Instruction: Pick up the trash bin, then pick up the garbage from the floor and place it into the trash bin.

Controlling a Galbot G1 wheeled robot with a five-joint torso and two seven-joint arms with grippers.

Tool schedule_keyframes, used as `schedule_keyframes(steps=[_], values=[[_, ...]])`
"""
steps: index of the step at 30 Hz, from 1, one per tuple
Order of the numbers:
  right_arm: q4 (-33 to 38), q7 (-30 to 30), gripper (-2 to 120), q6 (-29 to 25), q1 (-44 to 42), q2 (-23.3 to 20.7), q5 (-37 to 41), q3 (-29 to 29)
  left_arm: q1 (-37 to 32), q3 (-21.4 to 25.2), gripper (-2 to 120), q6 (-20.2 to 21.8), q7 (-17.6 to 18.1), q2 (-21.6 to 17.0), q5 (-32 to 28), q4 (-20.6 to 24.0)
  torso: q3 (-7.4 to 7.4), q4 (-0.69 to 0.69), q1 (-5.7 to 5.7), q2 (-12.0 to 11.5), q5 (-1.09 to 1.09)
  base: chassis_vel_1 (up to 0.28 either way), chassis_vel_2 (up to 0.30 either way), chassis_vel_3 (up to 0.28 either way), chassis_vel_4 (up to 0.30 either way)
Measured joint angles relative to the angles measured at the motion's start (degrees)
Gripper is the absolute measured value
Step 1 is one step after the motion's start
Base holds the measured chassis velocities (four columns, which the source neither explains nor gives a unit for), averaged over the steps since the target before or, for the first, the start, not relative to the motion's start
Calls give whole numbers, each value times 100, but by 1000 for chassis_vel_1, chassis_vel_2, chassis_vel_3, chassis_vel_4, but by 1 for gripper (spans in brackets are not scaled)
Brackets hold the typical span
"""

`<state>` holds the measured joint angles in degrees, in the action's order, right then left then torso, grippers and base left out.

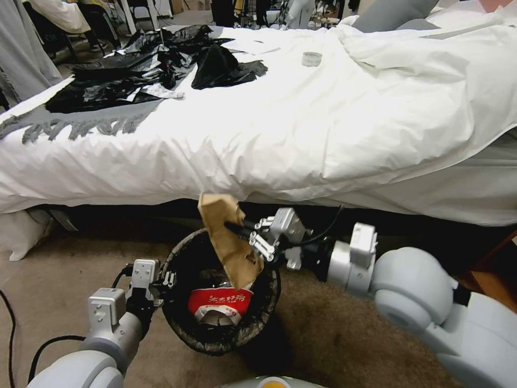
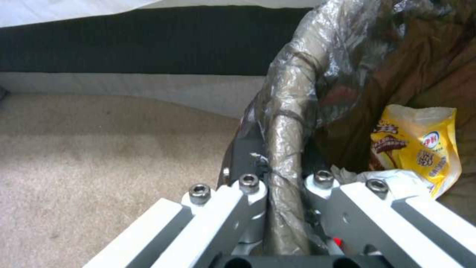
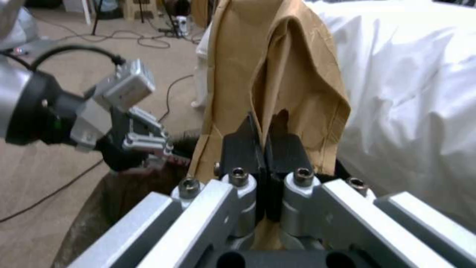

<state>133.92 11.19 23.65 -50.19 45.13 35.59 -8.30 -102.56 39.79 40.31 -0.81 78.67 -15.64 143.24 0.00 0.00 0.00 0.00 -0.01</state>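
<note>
The trash bin (image 1: 215, 345), a round bucket with a dark bag folded over its rim, hangs just above the carpet in front of the bed. My left gripper (image 1: 167, 280) is shut on the bin's left rim; in the left wrist view the bag-covered rim (image 2: 288, 149) is pinched in that gripper (image 2: 285, 186). My right gripper (image 1: 237, 226) is shut on a brown paper bag (image 1: 229, 242), which dangles over the bin's opening with its lower end inside. In the right wrist view the bag (image 3: 277, 67) is clamped in this gripper (image 3: 265, 130). A red packet (image 1: 219, 304), a yellow snack wrapper (image 2: 421, 149) and white tissue (image 2: 377, 175) lie in the bin.
A bed with a white duvet (image 1: 323, 134) stands right behind the bin, with a dark gap under it. Black bags (image 1: 161, 64) and a tape roll (image 1: 311, 58) lie on the bed. Beige carpet (image 1: 334, 334) spreads around the bin, and a black cable (image 1: 11, 323) runs at the left.
</note>
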Motion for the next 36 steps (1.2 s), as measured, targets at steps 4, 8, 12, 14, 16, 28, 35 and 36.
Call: schedule_keyframes(steps=[4, 8, 12, 14, 16, 28, 35, 36], values=[[-32, -54, 0, 48, 22, 71, -87, -250, 24, -8, 1, 0, 0, 6, 1, 0, 0, 0, 0, 0, 0, 0, 0, 0, 0], [-34, -74, 0, 102, -3, 83, -208, -417, 43, -8, 1, 0, 0, 6, -1, 0, 0, 0, 0, 0, 0, 0, 0, 0, 0], [-48, -99, 0, 140, -47, 77, -305, -570, 51, -17, 1, 0, 0, 19, -1, 0, 0, 0, 0, 0, 1, 0, 0, 0, 0], [-48, -132, 0, 206, -55, 87, -317, -608, 54, -22, 1, 3, -1, 23, 0, 0, 0, 1, -1, 0, 0, 0, 0, 0, 0], [-42, -204, 6, 285, -83, 95, -326, -664, 58, -32, 1, 8, -7, 32, 2, 0, 0, 1, 0, 0, 1, 0, 0, 0, 0], [-47, -509, 48, 369, -100, 52, -303, -788, 65, -31, 1, 21, -19, 87, 7, 0, 0, 1, 0, 0, 1, 0, 0, 0, 0], [127, -733, 76, 392, -328, -11, -259, -502, 47, -44, 1, 23, -25, 107, 38, 0, 0, 1, 0, 0, 1, 0, 0, 0, 0], [187, -739, 80, 392, -384, -35, -254, -401, 44, -53, 1, 24, -28, 109, 48, 0, 0, 1, -1, 0, 1, 0, 0, 0, 0]])
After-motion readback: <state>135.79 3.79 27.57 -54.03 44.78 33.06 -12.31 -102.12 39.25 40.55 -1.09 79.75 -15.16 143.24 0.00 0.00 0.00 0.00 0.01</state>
